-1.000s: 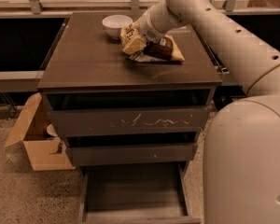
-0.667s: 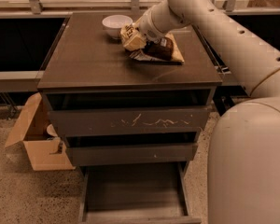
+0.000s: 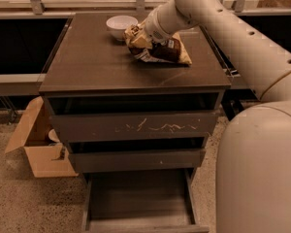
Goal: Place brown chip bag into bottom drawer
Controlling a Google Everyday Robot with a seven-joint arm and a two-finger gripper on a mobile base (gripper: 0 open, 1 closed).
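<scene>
The brown chip bag (image 3: 167, 52) lies on the cabinet top (image 3: 92, 64), at the back right. My gripper (image 3: 139, 39) is at the bag's left, cream-yellow end, shut on it. That end is bunched and lifted off the surface, while the bag's right end still rests on the top. The bottom drawer (image 3: 138, 203) is pulled out at floor level and shows a plain flat grey floor with nothing in it. My arm reaches in from the upper right.
A small white bowl (image 3: 121, 25) stands just left of the gripper. The upper drawer with white scratches (image 3: 136, 126) and the middle drawer are partly out. A tan cardboard box (image 3: 39, 147) sits on the floor at the left. My base fills the lower right.
My gripper has shut on the bag's left end. The rest of the bag has hardly moved.
</scene>
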